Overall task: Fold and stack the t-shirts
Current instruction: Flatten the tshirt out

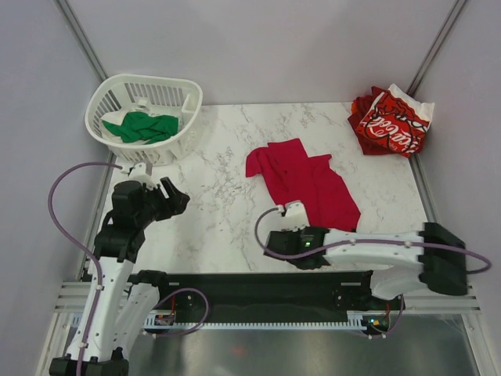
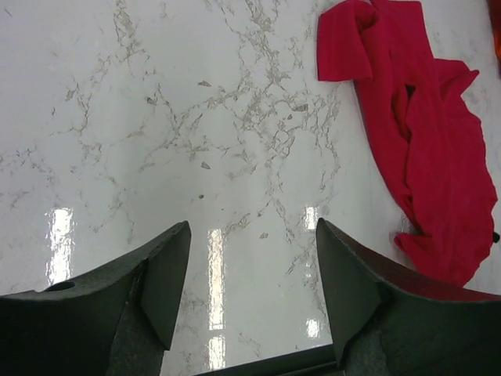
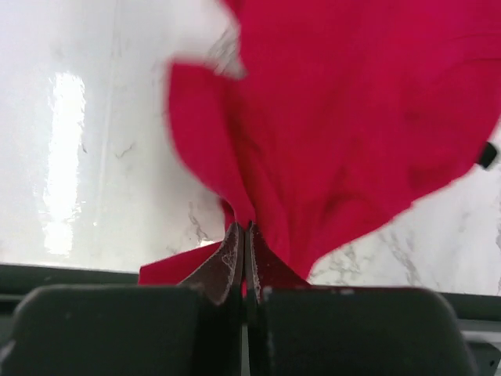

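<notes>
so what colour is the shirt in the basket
Green shirt, best in the top external view.

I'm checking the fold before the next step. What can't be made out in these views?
Right wrist: the crimson t-shirt is blurred and cut off by the top edge; the shut right hand hides how many layers it pinches.
Left wrist: the frame's top edge cuts that shirt off.
Top view: the green t-shirt lies bunched in the white basket, its own folds hiding whatever is beneath.
</notes>
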You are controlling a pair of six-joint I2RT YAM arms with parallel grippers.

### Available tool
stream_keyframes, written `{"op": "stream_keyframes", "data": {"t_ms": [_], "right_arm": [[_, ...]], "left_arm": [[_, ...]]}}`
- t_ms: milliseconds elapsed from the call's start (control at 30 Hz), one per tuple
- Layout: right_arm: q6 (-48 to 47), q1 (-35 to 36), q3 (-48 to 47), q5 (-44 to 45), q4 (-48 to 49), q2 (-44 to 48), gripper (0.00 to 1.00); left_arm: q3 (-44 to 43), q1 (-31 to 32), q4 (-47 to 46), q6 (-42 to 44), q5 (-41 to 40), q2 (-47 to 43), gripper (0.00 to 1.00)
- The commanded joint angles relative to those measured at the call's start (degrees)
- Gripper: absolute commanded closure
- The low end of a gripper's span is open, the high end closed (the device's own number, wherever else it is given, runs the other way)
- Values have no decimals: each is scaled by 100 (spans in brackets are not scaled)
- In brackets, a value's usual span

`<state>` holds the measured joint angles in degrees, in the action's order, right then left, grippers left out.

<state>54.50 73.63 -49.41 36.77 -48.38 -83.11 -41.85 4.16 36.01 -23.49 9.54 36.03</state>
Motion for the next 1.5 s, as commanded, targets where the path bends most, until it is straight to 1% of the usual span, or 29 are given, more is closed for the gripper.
{"op": "stream_keyframes", "data": {"t_ms": [0,67,133,167,200,233,267,300,333,400,433,467,500,533,567,633,667,800,867,1000,1067,1167,1200,1267,1300,1367,1400,1433,1467], "right_arm": [[947,-32,-322,1103,-1725,2071,100],[808,-76,-464,1025,-1841,2892,100],[825,-252,-684,1059,-2208,3160,100],[904,-322,-745,1129,-2350,3283,100],[957,-331,-850,1339,-2482,3327,100],[1053,-331,-895,1437,-2709,3363,100],[1080,-323,-939,1481,-2712,3459,100],[1072,-331,-991,1551,-2712,3512,100],[1080,-331,-1018,1752,-2773,3556,100],[993,-331,-1114,1964,-2800,3670,100],[923,-331,-1150,2148,-2834,3688,100],[861,-331,-1194,2219,-2844,3688,100],[765,-349,-1272,2272,-2852,3671,100],[694,-331,-1317,2325,-2887,3662,100],[667,-331,-1369,2352,-2888,3618,100],[571,-331,-1405,2343,-2879,3583,100],[562,-331,-1405,2308,-2879,3583,100],[588,-323,-1352,2220,-2870,3767,100],[562,-331,-1343,2211,-2844,3881,100],[483,-331,-1387,2211,-2835,3952,100],[439,-331,-1414,2211,-2835,3917,100],[430,-331,-1423,2211,-2826,3882,100],[430,-331,-1423,2211,-2835,3881,100],[430,-331,-1414,2220,-2826,3881,100],[439,-331,-1422,2229,-2835,3881,100],[456,-331,-1405,2238,-2826,3864,100],[465,-331,-1405,2238,-2826,3855,100],[482,-331,-1388,2238,-2826,3855,100],[500,-331,-1379,2238,-2826,3829,100]], "left_arm": [[-271,321,2,-15,-408,351,28],[-324,847,-41,-278,-794,640,28],[-403,1330,-138,-437,-1258,1255,25],[-525,1802,-286,-568,-1375,1475,23],[-605,2025,-374,-613,-1524,1999,18],[-693,2340,-454,-666,-1586,2248,16],[-876,2430,-707,-718,-1604,2520,14],[-974,2475,-849,-710,-1587,2758,11],[-1070,2493,-998,-693,-1526,3282,10],[-1509,2493,-1332,-614,-1490,3812,8],[-1711,2493,-1403,-587,-1412,4459,8],[-2148,2493,-1438,-578,-1359,4770,9],[-2379,2493,-1508,-596,-1306,5164,9],[-2607,2484,-1527,-605,-1253,5804,10],[-3044,2493,-1518,-613,-1235,6141,11],[-3416,2484,-1544,-657,-1253,6660,11],[-3731,2493,-1553,-727,-1235,7115,11],[-4252,2493,-1553,-991,-1165,7864,13],[-4445,2493,-1571,-1070,-1174,8050,15],[-4578,2493,-1588,-1053,-1174,8446,22],[-4604,2493,-1623,-1044,-1217,8517,23],[-4613,2493,-1658,-1035,-1218,8640,28],[-4639,2493,-1676,-1027,-1174,8675,35],[-4675,2493,-1711,-1026,-1139,8728,41],[-4675,2493,-1746,-1026,-1104,8754,48],[-4666,2493,-1782,-1018,-1068,8789,54],[-4666,2493,-1799,-1009,-1068,8789,62],[-4666,2493,-1825,-1009,-1077,8807,67],[-4666,2493,-1843,-1000,-1077,8816,75]]}}
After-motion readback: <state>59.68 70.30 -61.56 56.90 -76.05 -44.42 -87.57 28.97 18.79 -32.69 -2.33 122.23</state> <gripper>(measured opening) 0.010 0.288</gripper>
